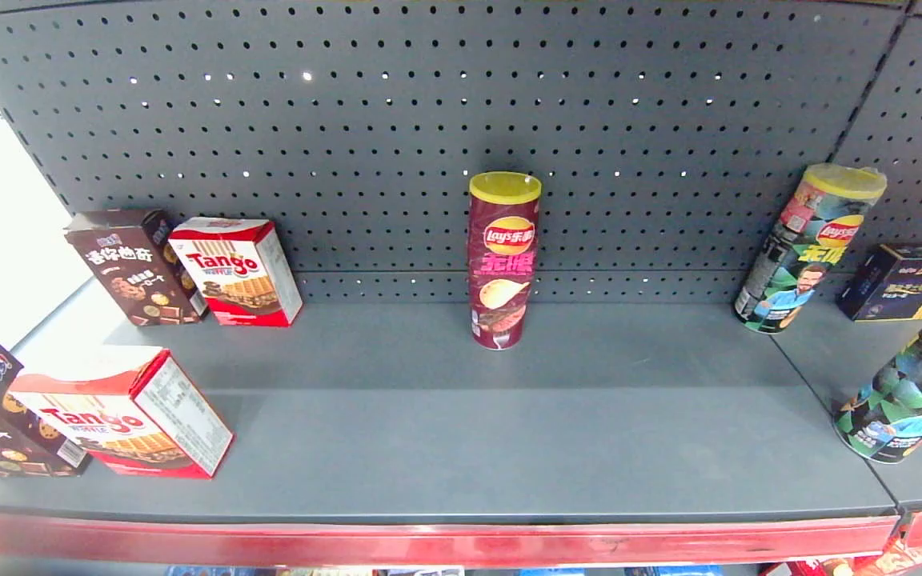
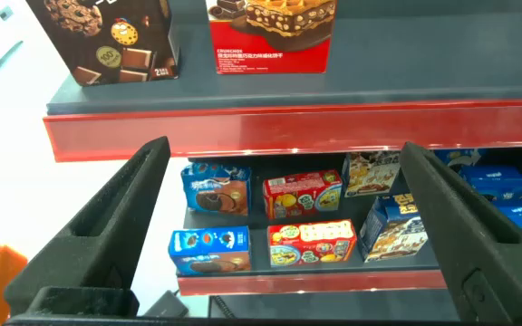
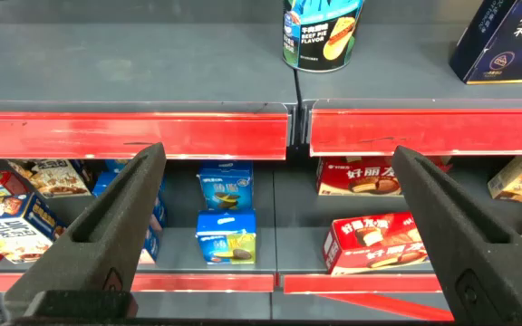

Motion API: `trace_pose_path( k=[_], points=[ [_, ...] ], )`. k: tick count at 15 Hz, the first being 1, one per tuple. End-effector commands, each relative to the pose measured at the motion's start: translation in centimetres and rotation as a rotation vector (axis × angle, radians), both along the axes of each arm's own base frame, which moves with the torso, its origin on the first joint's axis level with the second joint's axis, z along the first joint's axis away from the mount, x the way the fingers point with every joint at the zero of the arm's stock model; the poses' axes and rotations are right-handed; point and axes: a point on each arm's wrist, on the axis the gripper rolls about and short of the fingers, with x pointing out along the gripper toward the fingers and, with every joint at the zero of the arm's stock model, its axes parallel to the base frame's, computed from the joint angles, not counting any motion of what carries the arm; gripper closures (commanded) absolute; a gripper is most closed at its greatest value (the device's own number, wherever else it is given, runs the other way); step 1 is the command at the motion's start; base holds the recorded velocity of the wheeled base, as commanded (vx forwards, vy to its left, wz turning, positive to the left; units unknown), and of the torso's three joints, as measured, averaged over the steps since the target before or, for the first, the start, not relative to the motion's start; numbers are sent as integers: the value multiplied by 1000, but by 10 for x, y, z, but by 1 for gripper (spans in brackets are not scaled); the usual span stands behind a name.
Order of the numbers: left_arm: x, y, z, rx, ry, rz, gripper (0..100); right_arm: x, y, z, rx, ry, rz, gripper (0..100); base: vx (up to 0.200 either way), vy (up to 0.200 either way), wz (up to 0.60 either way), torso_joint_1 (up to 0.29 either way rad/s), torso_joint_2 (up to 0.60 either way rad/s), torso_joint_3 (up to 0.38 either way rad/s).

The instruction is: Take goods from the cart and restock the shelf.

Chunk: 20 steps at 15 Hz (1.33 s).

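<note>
Left hand & right hand are hanging spread, pinching nothing. Chips can is standing upright, midway along shelf, by pegboard. Prob. light, stiff, slick, tippy: gripping mid-body is looking best. Wafer boxes are sitting farther left.

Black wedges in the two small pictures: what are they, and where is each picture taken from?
They are the fingers of a two-armed robot's tools. Each small picture comes from a camera on a wrist: the left tool and the right tool both stand open, holding nothing, before lower shelves of snack boxes. The big picture comes from the robot's head, looking down on a grey shelf. On it stand a maroon chip can in the middle, wafer boxes and chocolate cookie boxes at the left, and green chip cans at the right.
</note>
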Motion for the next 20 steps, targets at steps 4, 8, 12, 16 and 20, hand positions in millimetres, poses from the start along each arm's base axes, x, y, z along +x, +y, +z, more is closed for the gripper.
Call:
trace_pose_path(
  k=[4, 8, 12, 16, 20],
  points=[
    [0, 0, 0, 0, -2, 1, 0, 0, 0, 0, 0, 1, 1, 0, 0, 0, 0, 0, 0, 0],
    [0, 0, 0, 0, -2, 1, 0, 0, 0, 0, 0, 1, 1, 0, 0, 0, 0, 0, 0, 0],
    [0, 0, 0, 0, -2, 1, 0, 0, 0, 0, -1, 1, 1, 0, 0, 0, 0, 0, 0, 0],
    [0, 0, 0, 0, 0, 0, 0, 0, 0, 0, -3, 3, 1, 0, 0, 0, 300, 1, 1, 1],
    [0, 0, 0, 0, 0, 0, 0, 0, 0, 0, -4, 1, 2, 0, 0, 0, 600, 6, -1, 1]
  ],
)
